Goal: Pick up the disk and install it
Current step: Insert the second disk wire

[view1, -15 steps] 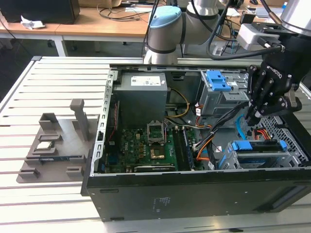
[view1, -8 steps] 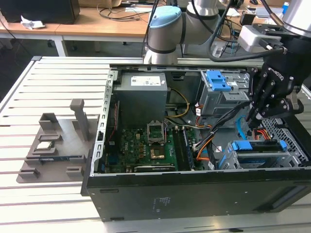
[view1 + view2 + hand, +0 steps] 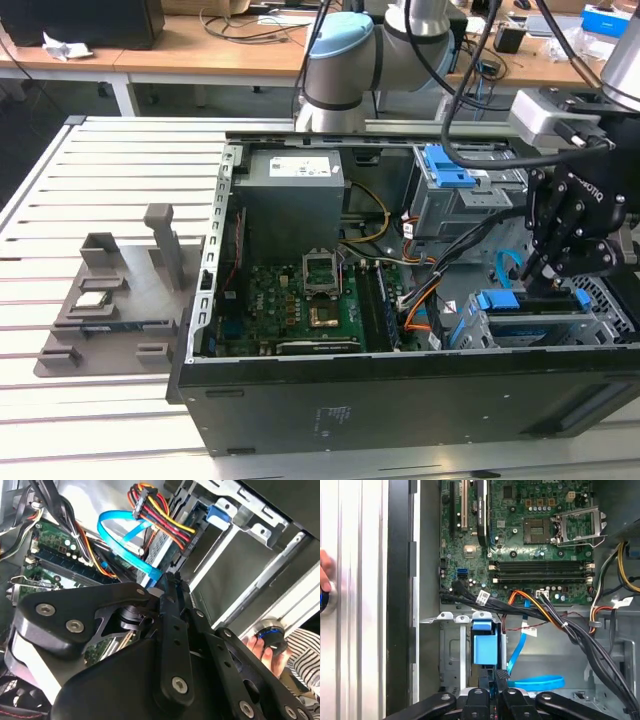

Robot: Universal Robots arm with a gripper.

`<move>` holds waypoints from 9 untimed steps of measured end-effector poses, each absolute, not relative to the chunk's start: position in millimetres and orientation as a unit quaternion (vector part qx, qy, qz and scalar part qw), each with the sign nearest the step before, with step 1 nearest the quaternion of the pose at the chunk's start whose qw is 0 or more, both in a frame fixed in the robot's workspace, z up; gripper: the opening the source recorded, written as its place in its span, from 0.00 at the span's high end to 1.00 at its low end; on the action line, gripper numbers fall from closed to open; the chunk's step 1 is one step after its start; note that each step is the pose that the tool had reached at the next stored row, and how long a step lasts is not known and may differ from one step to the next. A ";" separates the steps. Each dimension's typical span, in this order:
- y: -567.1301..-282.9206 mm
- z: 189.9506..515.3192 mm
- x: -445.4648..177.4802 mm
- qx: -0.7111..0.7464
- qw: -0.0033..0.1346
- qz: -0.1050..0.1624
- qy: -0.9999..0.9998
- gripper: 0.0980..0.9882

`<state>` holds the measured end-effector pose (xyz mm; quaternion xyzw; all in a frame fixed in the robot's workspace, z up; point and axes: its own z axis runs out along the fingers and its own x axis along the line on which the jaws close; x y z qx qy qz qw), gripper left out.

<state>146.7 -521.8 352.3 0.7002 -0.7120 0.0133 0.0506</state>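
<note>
Tool (image 3: 556, 272) lowered onto the disk (image 3: 528, 302) in its cage (image 3: 590, 325), fingers narrow, whether gripping unclear

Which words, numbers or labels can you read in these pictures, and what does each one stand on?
No text here reads clearly.
Label on the power supply: too small to read.
White tag on the black cable bundle: blurred.
Printing on the motherboard: too small to read.
White marks on the case wall: too small to read.
</note>
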 end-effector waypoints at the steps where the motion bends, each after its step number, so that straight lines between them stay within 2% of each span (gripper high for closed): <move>1: -521.6 349.9 150.7 0.700 0.051 0.013 -0.712 0.93; 9: -518.2 343.8 155.7 0.702 0.051 0.013 -0.710 0.93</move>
